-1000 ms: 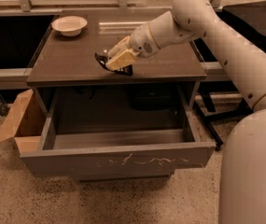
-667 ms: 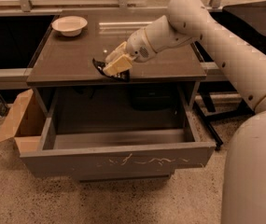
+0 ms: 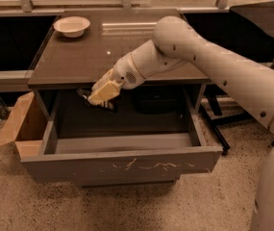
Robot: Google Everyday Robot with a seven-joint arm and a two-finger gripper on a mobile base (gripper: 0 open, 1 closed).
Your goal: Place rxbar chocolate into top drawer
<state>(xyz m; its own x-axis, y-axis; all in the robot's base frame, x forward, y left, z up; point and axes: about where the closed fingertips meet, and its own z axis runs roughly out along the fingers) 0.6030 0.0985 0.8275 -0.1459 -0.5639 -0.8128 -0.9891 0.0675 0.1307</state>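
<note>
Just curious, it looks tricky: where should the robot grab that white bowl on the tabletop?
Likely the near rim of the white bowl, from straight above, one of the jaws inside, one outside: it sits upright, shallow and open. Right now the gripper hangs over the open top drawer, shut on the rxbar chocolate.

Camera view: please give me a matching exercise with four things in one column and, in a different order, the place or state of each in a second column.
Column one
1. bowl
2. cardboard box
3. snack bar
4. drawer

Column two
A. on the floor, left of the drawer
B. pulled open, whitish scratches on its front
C. on the table top, far left corner
D. held in the gripper, over the inside of the open drawer

Pairs: 1-C, 2-A, 3-D, 4-B
</note>
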